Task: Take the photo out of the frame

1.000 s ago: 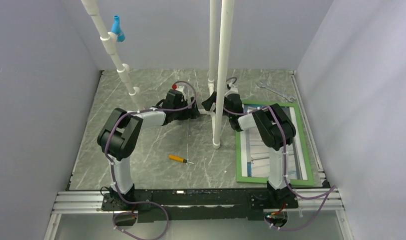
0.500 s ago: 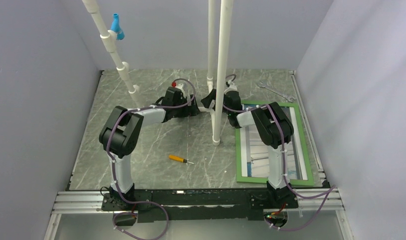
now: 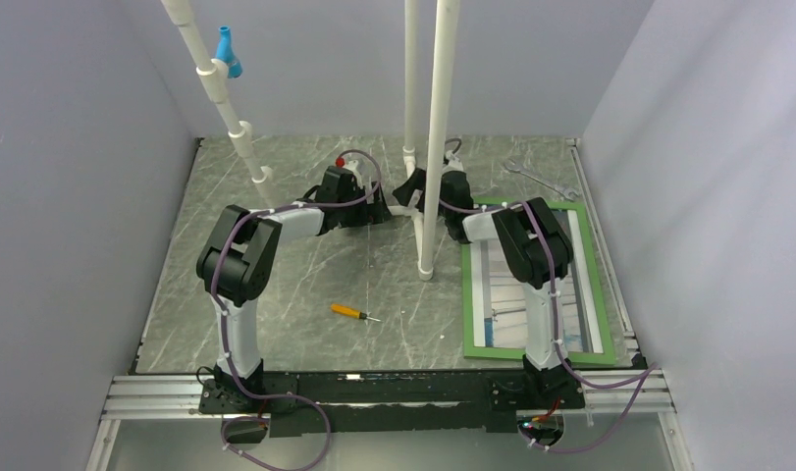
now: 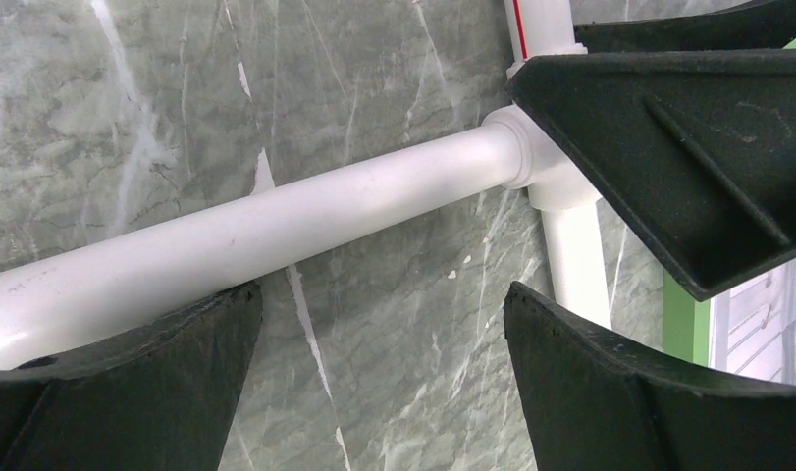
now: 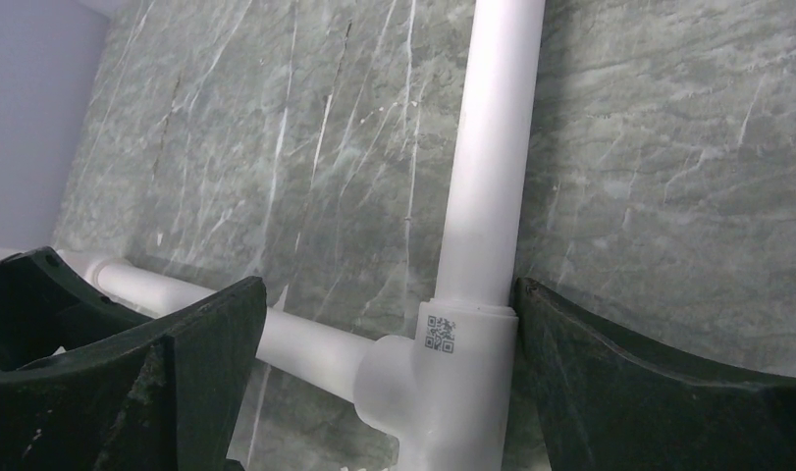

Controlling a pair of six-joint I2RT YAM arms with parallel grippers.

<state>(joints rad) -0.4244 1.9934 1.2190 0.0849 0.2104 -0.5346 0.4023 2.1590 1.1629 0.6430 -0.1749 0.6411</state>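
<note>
Task looked unstarted: the frame [image 3: 502,350] lay flat on the table [image 3: 295,285] at near right, just ahead of the right arm's base. The photo [image 3: 494,294] sat inside it, nothing lifted or separated, so the whole extraction was left. A screwdriver [image 3: 352,312] lay mid-table. Both arms had elbows up and forearms angled forward and inward, the right one crossing above the frame. Wrists sat low at the stand's [image 3: 435,118] foot, well apart from the photo. Left gripper [image 4: 379,363] was spread beside a floor pipe, pinching nothing. Right gripper [image 5: 384,324] was spread astride the tee, contact unclear. A wrench [image 3: 536,175] lay far right.
</note>
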